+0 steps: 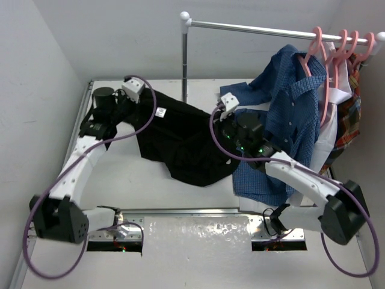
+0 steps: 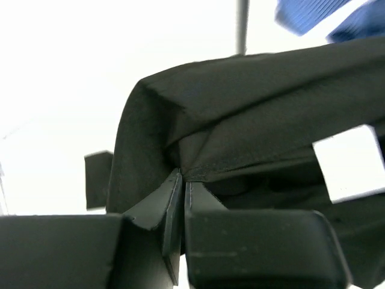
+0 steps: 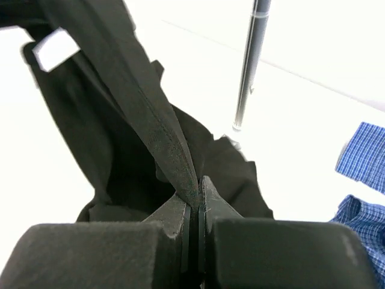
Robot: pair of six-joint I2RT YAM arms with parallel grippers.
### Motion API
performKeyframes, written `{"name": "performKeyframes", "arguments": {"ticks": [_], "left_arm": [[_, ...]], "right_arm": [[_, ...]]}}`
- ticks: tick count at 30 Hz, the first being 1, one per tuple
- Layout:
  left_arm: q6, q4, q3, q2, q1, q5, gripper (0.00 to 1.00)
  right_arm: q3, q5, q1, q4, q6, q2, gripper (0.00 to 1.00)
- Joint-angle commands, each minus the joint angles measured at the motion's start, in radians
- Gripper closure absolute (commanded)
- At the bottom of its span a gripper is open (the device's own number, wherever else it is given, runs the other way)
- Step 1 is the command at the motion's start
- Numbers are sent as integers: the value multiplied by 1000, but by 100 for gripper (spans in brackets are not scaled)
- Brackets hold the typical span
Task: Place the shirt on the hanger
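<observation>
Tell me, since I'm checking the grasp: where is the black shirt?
In the top view, the black shirt is spread mid-table, pinched by the left gripper and right gripper, left of the blue shirt.

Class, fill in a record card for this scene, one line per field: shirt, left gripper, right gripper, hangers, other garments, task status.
shirt: black shirt, held at two points, the rest draped on the table; white label showing
left gripper: shut, pinching a shirt edge
right gripper: shut on a fold of the shirt
hangers: pink hangers hooked on the rail; none in the black shirt
other garments: blue shirt on a hanger; plaid garment beside it
task status: shirt not yet on a hanger
</observation>
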Motion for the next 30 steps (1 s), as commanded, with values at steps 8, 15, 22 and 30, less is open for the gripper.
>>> {"name": "performKeyframes", "arguments": {"ticks": [8, 15, 22, 30], "left_arm": [[154, -186, -89, -84, 31, 163, 82], [137, -88, -206, -9, 31, 147, 49], [102, -8, -215, 28, 30, 176, 47], [142, 122, -229, 188, -93, -3, 46]], "right_arm": [[-77, -68, -14, 52, 39, -22, 100], [-131, -117, -14, 132, 126, 42, 100], [-172, -134, -14, 141, 139, 45, 100], [-211, -131, -14, 130, 131, 10, 100]]}}
